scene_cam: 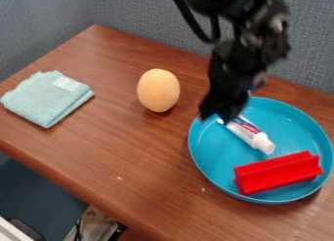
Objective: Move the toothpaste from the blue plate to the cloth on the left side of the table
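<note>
The toothpaste (pixel 252 136), a small white tube with red and blue marks, slants across the blue plate (pixel 213 153) at the right of the table (pixel 117 152). Its upper left end meets the fingertips of my gripper (pixel 220 112), which is not holding it. Its lower end rests on the plate. The dark arm rises from there to the top of the view and is blurred by motion. The light teal cloth (pixel 46 97) lies folded at the far left of the table, well away from the gripper.
An orange egg-shaped ball (pixel 158 90) stands on the table between the plate and the cloth. A red rectangular block (pixel 278 173) lies in the plate's near right part. The table's front edge runs diagonally below.
</note>
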Robot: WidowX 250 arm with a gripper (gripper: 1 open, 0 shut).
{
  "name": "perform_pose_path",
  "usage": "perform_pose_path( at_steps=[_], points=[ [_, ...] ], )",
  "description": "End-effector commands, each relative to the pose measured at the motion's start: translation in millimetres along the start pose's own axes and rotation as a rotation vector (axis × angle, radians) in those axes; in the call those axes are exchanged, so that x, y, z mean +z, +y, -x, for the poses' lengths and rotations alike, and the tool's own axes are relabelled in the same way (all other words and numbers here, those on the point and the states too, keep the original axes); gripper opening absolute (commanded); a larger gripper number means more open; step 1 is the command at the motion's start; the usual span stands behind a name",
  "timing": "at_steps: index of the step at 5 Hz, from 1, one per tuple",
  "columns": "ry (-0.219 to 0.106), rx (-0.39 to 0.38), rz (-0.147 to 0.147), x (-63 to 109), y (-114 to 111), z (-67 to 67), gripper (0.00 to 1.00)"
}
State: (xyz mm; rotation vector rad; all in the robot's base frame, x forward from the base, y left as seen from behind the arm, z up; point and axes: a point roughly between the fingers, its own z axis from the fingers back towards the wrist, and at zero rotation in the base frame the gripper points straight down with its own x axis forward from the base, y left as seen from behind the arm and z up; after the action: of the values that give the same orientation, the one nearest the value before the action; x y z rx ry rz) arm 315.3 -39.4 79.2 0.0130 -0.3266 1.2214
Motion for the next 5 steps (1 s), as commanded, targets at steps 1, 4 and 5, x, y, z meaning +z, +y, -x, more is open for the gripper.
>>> perform_pose_path(
  at_steps=[1,4,5],
  points=[
    [-0.036,0.065,0.047,31.6,-7.7,-38.7,0.00],
    [-0.024,0.169,0.010,39.0,29.3,-125.5,0.00],
    [-0.037,0.201,0.004,33.2,46.3,-147.6,0.00]
  ],
)
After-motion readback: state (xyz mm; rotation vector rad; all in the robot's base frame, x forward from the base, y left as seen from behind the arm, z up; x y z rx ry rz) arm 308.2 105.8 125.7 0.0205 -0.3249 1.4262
